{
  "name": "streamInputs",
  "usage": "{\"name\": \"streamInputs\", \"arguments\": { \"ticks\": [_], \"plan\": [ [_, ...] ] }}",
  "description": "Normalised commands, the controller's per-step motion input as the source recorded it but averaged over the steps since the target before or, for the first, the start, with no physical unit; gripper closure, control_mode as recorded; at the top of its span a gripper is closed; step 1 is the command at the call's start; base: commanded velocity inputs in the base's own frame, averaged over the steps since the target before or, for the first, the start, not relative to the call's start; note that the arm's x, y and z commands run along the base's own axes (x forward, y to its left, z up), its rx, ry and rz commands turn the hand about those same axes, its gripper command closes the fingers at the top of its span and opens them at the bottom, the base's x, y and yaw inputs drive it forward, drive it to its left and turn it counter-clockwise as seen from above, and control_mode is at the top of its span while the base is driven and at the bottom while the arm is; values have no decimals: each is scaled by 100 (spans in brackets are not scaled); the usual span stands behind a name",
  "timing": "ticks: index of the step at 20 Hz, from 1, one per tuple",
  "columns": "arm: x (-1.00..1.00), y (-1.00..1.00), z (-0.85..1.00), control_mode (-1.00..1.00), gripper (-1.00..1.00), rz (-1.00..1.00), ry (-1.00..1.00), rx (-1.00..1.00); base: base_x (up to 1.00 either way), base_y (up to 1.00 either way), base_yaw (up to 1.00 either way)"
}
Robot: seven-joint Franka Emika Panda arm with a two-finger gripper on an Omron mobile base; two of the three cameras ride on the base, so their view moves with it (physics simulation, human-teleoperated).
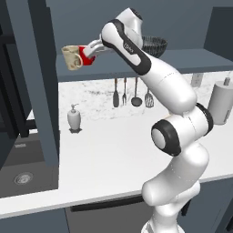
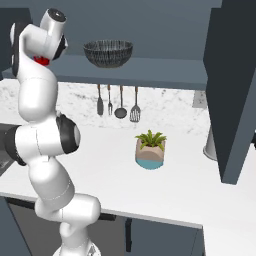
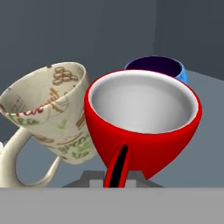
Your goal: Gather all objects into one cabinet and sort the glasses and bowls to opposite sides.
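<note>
At the left end of the cabinet shelf [image 1: 191, 59], the claw [image 1: 89, 51] sits up at shelf height with the red cup [image 1: 86, 55] right at its tips. Hand view has the cup's rim dead ahead and the grey finger [image 3: 123, 162] pads at its handle low down, so it looks clamped on the cup, though only a little of the fingers shows and the grip is a judgement. Beige mug [image 1: 71, 58] is just beyond the claw on the far side of the red cup, touching or nearly touching it, tilted over with its handle low, likely nudged by the cup being pushed in beside it. Small blue bowl [image 3: 180, 72] is straight ahead behind the red cup, only its rim peeking over. Large dark patterned bowl [image 2: 108, 52] is well off to the claw's right along the same shelf, upright. Layout reads as cups grouped at the claw's end and the big bowl toward the other, so the sort is partly there; blue bowl beside the cups probably belongs with the big bowl. Open cabinet door [image 1: 43, 86] hangs just left of and below the claw. Well below on the counter [image 1: 113, 154]: soap dispenser [image 1: 74, 118], hanging utensils [image 1: 132, 93], plant pot [image 2: 150, 150], none of them part of the job. Risk: tilted mug could tip off the shelf edge if the cup gets pushed further
</note>
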Motion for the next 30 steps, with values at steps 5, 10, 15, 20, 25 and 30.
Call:
{"name": "streamInputs", "arguments": {
  "ticks": [5, 10, 15, 20, 25, 30],
  "plan": [
    [3, 2, -3, -100, 100, 0, 0, 0, 0, 0, 0],
    [2, -7, -8, -100, 100, 0, -1, 0, 0, 0, 0],
    [0, -11, -6, -100, 100, 0, -2, 0, 0, 0, 0],
    [1, -9, 0, -100, 100, 0, -2, 0, 0, 0, 0],
    [0, -4, -4, -100, 100, 0, -2, 0, 0, 0, 0],
    [0, 0, -12, -100, 100, 0, 0, 0, 0, 0, 0]
  ]
}}
